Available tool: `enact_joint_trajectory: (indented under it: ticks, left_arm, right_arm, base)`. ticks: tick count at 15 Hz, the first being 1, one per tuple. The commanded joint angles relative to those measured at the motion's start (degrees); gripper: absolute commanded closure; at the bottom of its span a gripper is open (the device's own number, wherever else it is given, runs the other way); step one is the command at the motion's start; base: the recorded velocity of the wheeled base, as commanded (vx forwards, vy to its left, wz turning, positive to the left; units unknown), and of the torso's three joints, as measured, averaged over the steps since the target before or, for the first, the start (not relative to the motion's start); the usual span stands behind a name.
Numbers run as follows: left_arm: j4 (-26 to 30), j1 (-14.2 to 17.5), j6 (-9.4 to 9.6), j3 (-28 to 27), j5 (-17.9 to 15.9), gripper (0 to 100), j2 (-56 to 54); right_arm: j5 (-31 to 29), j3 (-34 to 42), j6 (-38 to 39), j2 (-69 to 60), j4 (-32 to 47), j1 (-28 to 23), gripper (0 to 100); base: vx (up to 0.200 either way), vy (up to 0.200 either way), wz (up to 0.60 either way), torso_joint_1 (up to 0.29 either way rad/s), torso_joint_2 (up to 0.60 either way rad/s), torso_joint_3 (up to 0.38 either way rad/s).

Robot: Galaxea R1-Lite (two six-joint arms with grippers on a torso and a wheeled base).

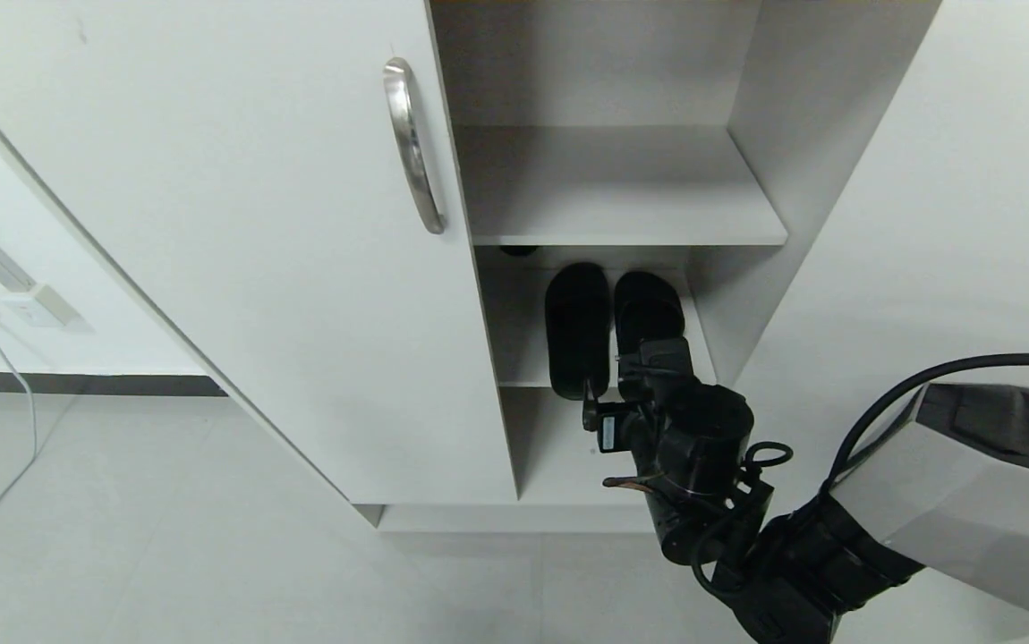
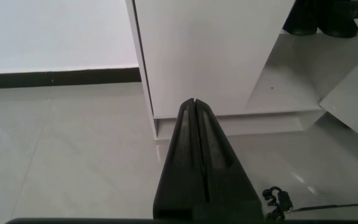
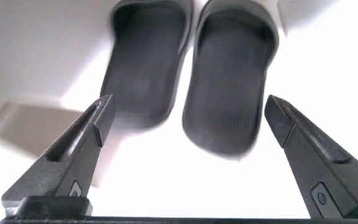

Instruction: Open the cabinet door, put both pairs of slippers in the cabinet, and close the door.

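One pair of black slippers [image 1: 613, 326] on a cabinet shelf [image 1: 514, 344], door [image 1: 210, 224] open.
Right gripper [image 3: 189, 106] spread wide, released, just before them; left gripper [image 2: 193, 104] clenched, empty. Second pair and door closing likely remain.

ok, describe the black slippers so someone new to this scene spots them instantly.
Find the white cabinet and the open compartment beside the door with the curved metal handle. On its middle shelf, under the upper shelf, lie the black slippers, side by side, heels toward the right gripper. Their black stands out against the white panels.
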Motion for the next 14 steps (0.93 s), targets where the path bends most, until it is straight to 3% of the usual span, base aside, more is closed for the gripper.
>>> enact_joint_trajectory:
  ticks: [1,14]
  left_arm:
    - [-0.03,0.0,-0.1,-0.01,-0.02,100,0.09]
    - [-0.03,0.0,-0.54,-0.01,0.6,100,0.09]
  right_arm:
    - [0.0,0.41,-0.02,0.06,0.03,0.07,0]
    - [0.17,0.94,0.07,0.76,-0.15,-0.02,0]
  base:
    - [-0.2,0.0,0.0,-0.002,0.01,-0.002]
    - [0.0,0.0,0.0,0.0,0.0,0.0]
